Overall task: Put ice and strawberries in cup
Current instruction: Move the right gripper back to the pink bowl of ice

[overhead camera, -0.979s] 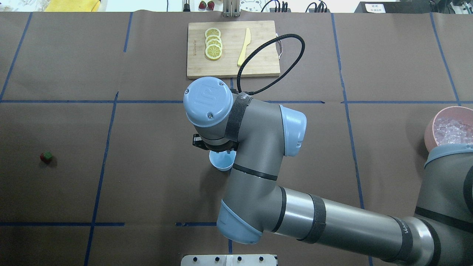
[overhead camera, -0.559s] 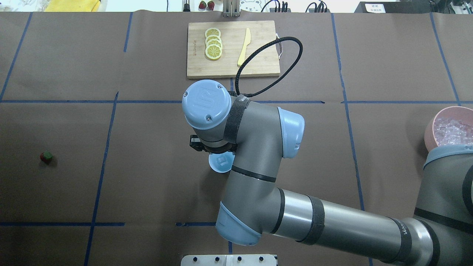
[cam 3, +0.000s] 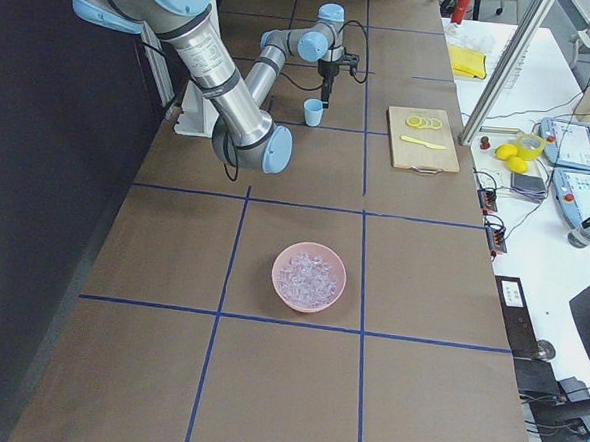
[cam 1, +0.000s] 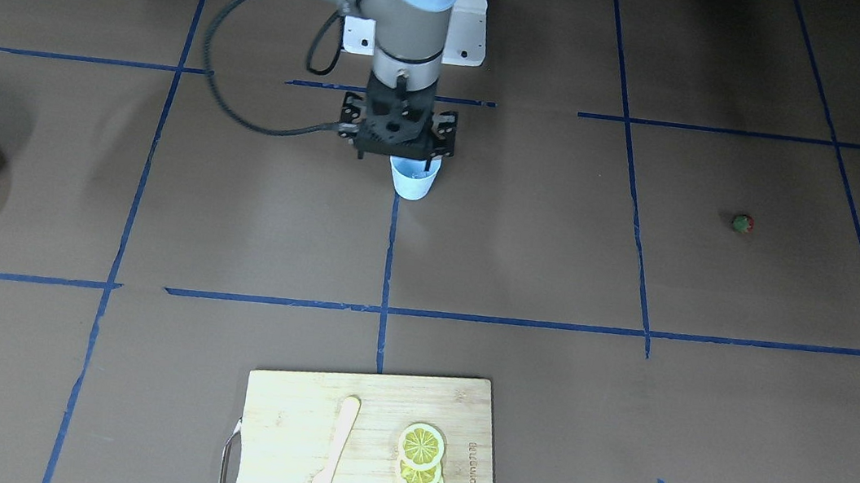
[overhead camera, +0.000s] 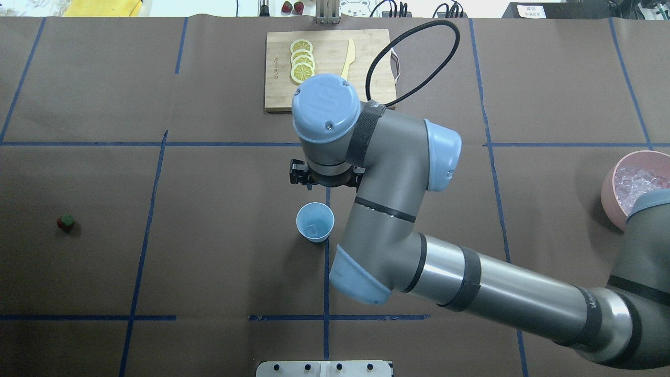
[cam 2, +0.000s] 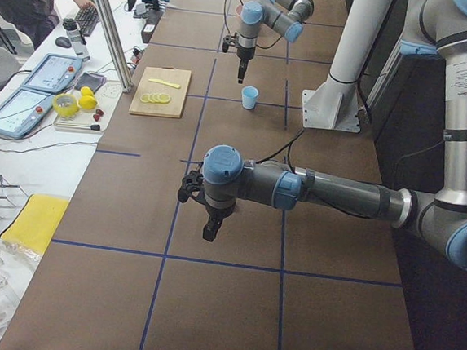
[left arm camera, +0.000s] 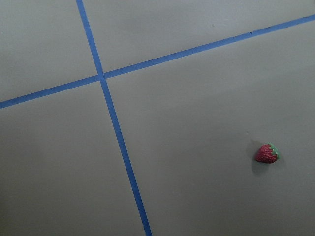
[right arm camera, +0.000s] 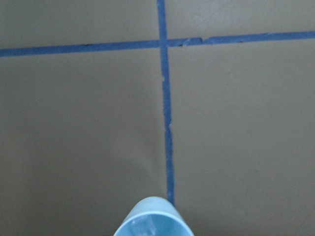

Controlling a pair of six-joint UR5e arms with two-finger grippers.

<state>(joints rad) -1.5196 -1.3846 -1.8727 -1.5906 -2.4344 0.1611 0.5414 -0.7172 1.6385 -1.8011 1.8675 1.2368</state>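
The pale-blue cup (overhead camera: 315,222) stands upright mid-table with one clear ice cube (overhead camera: 312,229) inside; it also shows in the front view (cam 1: 413,179) and at the bottom of the right wrist view (right arm camera: 152,221). My right gripper (cam 1: 410,164) hangs just above and behind the cup's rim, jaws apart and empty. More ice (overhead camera: 636,183) fills the pink bowl (cam 3: 277,280) at the right edge. The strawberry (overhead camera: 65,222) lies alone at the far left, also in the left wrist view (left arm camera: 267,153). My left gripper (cam 2: 210,230) shows only in the left side view; I cannot tell its state.
A wooden cutting board (overhead camera: 277,94) with lemon slices (overhead camera: 302,65) and a yellow knife (overhead camera: 347,57) sits at the far middle, partly under my right wrist. Blue tape lines cross the brown table.
My right arm has moved away from the cup toward the cutting board. The cup, half covered before, now shows fully with an ice cube in it.
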